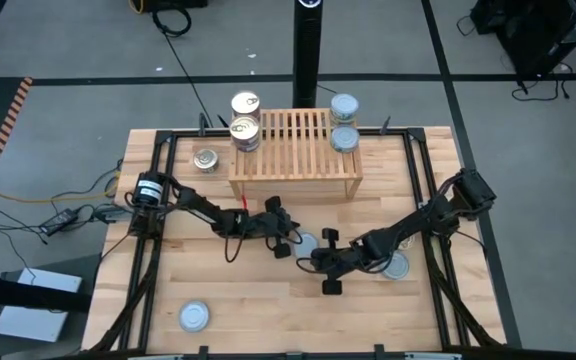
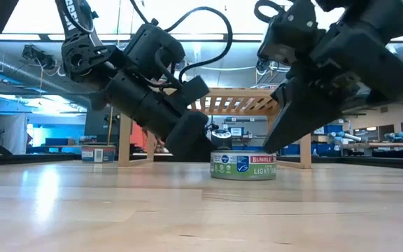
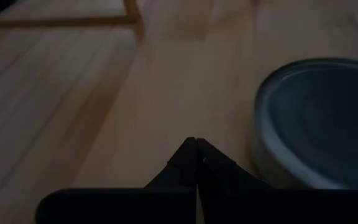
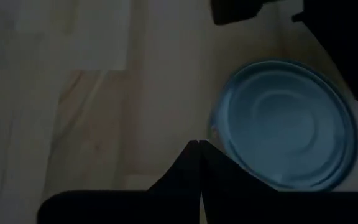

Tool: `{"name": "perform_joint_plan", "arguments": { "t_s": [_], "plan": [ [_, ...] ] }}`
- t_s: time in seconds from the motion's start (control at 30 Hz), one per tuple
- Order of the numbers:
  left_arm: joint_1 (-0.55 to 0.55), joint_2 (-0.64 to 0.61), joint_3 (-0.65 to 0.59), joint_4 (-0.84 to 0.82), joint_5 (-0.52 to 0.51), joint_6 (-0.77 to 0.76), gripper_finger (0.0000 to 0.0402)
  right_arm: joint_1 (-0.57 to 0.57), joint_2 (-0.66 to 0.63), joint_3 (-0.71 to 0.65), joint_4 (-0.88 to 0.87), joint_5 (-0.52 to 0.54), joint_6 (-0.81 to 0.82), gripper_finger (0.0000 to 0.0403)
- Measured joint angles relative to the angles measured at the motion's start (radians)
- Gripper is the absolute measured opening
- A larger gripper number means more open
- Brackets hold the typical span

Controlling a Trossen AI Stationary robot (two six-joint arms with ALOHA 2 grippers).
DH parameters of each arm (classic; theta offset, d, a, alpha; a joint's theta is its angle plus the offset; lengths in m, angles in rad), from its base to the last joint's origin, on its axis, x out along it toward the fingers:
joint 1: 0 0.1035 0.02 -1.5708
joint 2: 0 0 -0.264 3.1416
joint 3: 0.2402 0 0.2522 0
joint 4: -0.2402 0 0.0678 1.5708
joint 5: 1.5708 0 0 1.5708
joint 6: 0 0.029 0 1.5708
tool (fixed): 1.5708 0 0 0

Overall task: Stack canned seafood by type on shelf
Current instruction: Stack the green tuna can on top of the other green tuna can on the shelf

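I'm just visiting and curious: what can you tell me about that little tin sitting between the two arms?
The tin is short, round and metal, with a pale blue-silver lid and a green-and-white label. It stands upright on the wooden table, in front of the shelf. The two arms' tips flank it closely; contact is unclear.

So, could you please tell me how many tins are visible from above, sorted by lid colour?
Tins with blue-silver lids: 5
Tins with gold lids: 3
Total: 8 lids showing from above; any tins hidden under stacked ones are not counted.
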Motion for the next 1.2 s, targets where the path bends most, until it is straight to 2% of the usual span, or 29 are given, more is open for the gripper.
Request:
{"name": "perform_joint_plan", "arguments": {
  "t_s": [0.47,0.77,1.2],
  "plan": [
    [-0.016,0.0,0.005,-0.008,0.003,0.013,0.0003,-0.031,0.0,0.0,0.018,0.004,-0.04,0.0009],
    [-0.017,0.001,0.004,-0.019,0.003,0.014,0.0003,-0.032,0.0,0.0,0.02,0.107,-0.055,0.0009],
    [-0.017,0.001,0.004,-0.029,0.003,0.015,0.0003,-0.006,-0.007,-0.001,0.052,0.099,-0.074,0.0009]
  ]
}}
